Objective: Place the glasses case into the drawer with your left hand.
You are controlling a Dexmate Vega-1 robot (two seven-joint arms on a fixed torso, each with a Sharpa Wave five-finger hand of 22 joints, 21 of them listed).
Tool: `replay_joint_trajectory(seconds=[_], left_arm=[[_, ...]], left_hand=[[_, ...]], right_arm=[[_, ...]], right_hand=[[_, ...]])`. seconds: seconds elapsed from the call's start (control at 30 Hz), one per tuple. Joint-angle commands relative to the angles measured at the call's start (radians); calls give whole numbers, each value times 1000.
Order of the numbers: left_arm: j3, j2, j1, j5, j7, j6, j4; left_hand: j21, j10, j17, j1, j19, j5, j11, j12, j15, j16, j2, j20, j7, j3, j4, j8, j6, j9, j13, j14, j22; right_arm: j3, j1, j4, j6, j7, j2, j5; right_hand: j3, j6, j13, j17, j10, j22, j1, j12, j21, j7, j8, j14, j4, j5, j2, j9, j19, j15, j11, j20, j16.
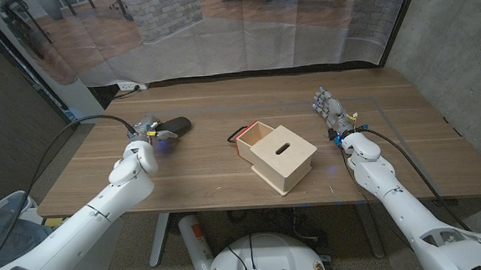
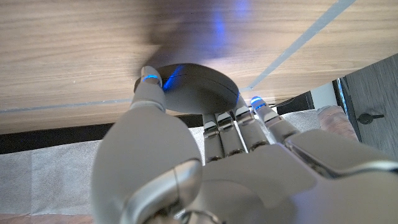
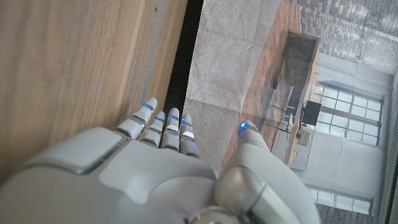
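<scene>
We see the left hand at the table's left side, fingers and thumb wrapped around the dark glasses case; in the left wrist view the fingertips sit on one edge of the case and the thumb on the other, so we judge it gripped, though we cannot tell whether it is lifted off the wooden table or on it. The case is well left of the small wooden drawer box, whose drawer with a black pull stands partly open toward the left hand. The right hand waits on the table's right side holding nothing, fingers straight and close together, thumb apart. Risks from here, as we judge them: the case is smooth and rounded and held only at its edges, so it could slip or rotate out during transport; the drawer opening looks not much bigger than the case, so a skewed approach may leave it caught on the rim; a bump from the hand could push the light box or close the drawer.
</scene>
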Motion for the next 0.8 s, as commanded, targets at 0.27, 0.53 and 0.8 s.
replay_joint_trajectory(seconds=[0.27, 0.53, 0.8], left_arm=[[-8, -17, -23, 10, 48, -90, 19], [-41, -19, -2, -1, 102, -180, 25], [-76, -27, 20, -14, 138, -241, 23]], left_hand=[[-2, 75, 3, 165, 11, -12, -78, -11, -69, -4, 150, -2, -51, 43, 25, -6, 82, 1, 3, -1, 3], [-4, 74, 3, 172, 11, -15, -89, -16, -75, -6, 151, 0, -56, 48, 26, -11, 82, 2, 4, -5, 3], [-6, 77, 3, 170, 10, -18, -91, -19, -82, -6, 146, -4, -63, 47, 30, -14, 85, 2, 4, -6, 3]], right_arm=[[10, 10, 25, 27, -8, 14, 0], [10, 2, 18, 36, -18, 21, -1], [8, 5, 24, 43, -20, 26, -2]], right_hand=[[0, 1, 3, 3, 5, 4, 1, -2, -3, -3, 1, 7, -4, 0, 6, 5, 10, -2, -3, -5, -1], [-1, 1, 3, 3, 5, 4, 1, -2, -5, -3, 1, 7, -4, 0, 6, 5, 11, -3, -4, -5, -1], [-1, 2, 3, 3, 5, 4, 1, -2, -7, -3, 1, 8, -5, 0, 7, 5, 11, -3, -4, -5, -1]])
